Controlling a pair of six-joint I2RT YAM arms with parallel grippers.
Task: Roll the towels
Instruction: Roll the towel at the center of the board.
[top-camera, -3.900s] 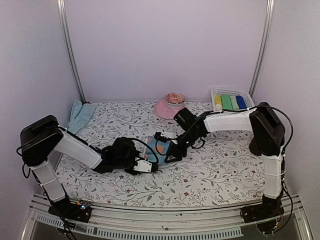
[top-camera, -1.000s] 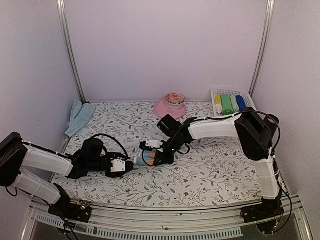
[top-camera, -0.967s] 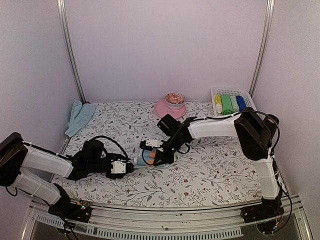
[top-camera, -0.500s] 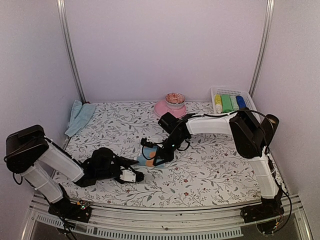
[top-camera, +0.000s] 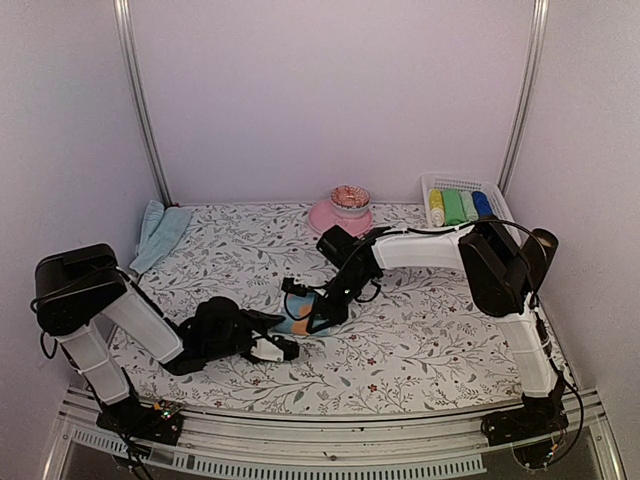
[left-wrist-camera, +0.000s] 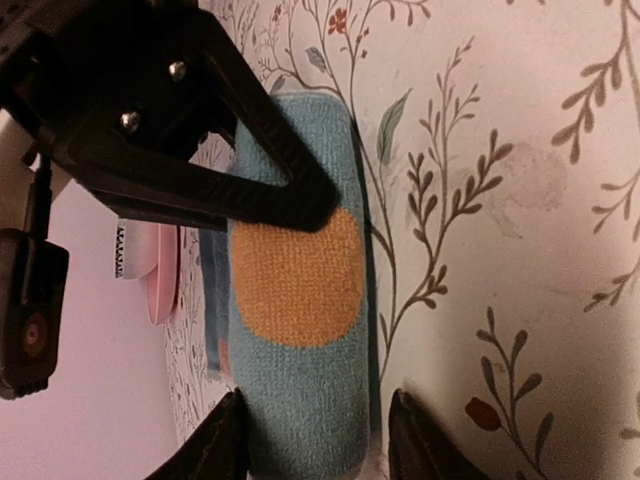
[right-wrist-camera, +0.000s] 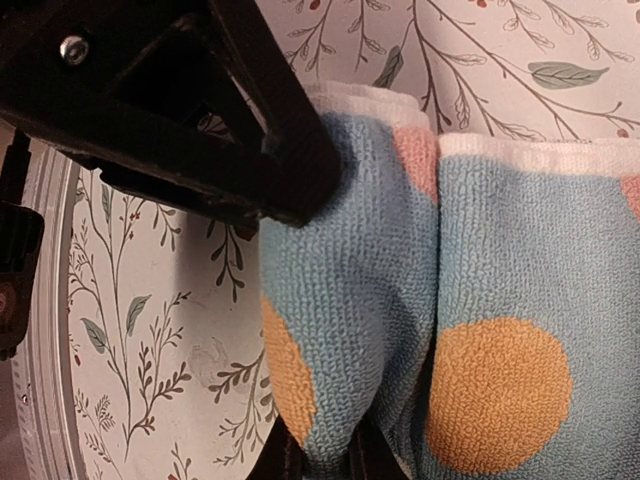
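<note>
Lighting: soft, even, violet-tinted; shadows faint, no glare. Top view mildly soft; wrist views crisp on towel (right-wrist-camera: 350, 330) weave.

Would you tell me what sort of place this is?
Likely an enclosed robot test cell: bare white walls, metal corner rails, and the left arm and right arm bolted at the near edge of the floral-covered table.

The right tool (right-wrist-camera: 320, 455) and left tool (left-wrist-camera: 310, 450) hem the rolled towel (left-wrist-camera: 300, 400); bare tablecloth (top-camera: 440, 330) lies rightward.

No readable text — none anywhere
</note>
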